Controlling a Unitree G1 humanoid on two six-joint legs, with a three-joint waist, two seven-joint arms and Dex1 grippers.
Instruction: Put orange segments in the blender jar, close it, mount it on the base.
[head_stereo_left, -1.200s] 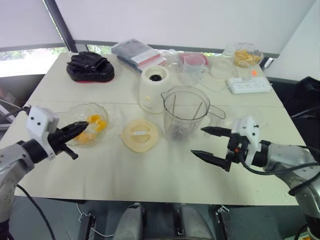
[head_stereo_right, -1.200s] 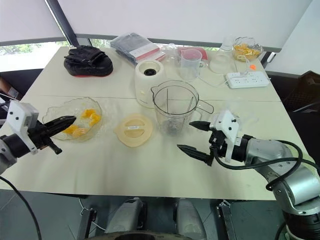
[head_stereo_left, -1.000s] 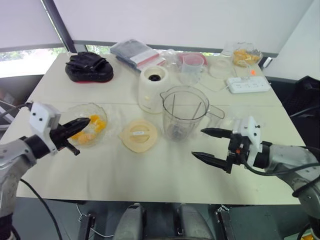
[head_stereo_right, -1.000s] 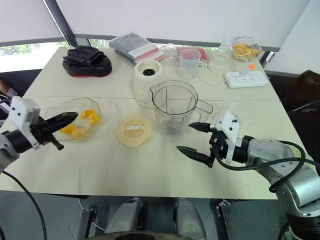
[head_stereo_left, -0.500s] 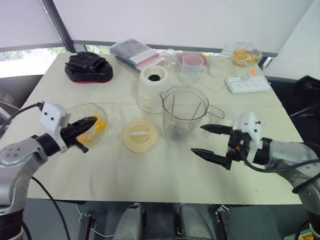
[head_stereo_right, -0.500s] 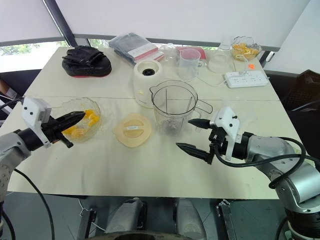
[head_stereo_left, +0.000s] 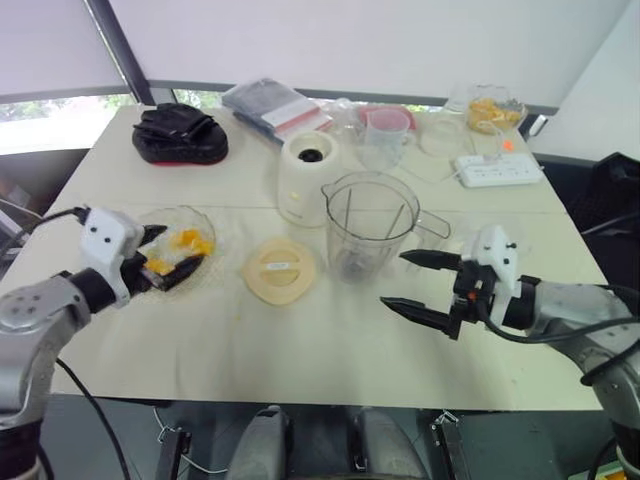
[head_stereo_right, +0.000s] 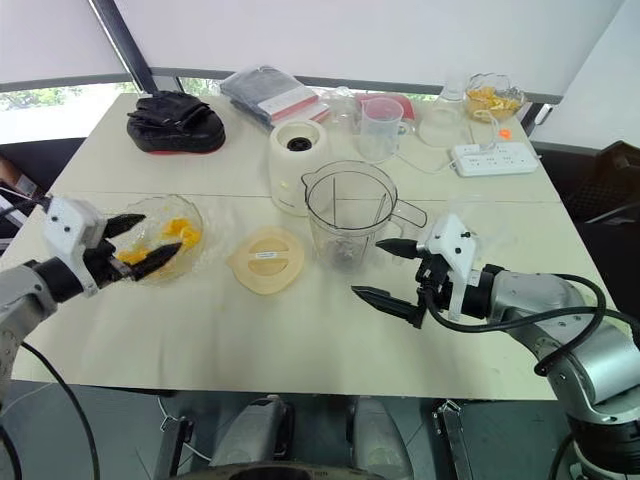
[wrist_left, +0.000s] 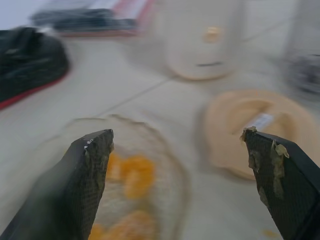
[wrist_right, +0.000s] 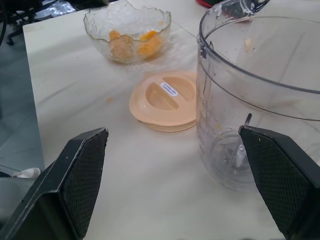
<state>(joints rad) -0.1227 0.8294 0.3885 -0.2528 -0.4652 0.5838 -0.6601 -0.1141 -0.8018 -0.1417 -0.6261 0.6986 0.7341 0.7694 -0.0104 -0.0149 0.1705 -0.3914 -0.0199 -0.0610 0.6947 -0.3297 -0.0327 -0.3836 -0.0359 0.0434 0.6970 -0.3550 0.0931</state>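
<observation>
Bare surface (head_stereo_left: 300, 350) runs along the near edge between left pincer (head_stereo_left: 184, 246) and right pincer (head_stereo_left: 392, 278), both spread wide, while the lid (head_stereo_left: 279, 269) lies between bowl (head_stereo_left: 208, 235) and uncovered jar (head_stereo_left: 370, 225), with the base (head_stereo_left: 307, 175) just behind.

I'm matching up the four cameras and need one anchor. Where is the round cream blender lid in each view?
Left eye view: the round cream plastic blender lid lies flat between the glass bowl of orange segments and the clear blender jar.
Right eye view: same spot.
Left wrist view: blurred, beside the bowl.
Right wrist view: between bowl and jar.
Shared landmark: the glass bowl.
</observation>
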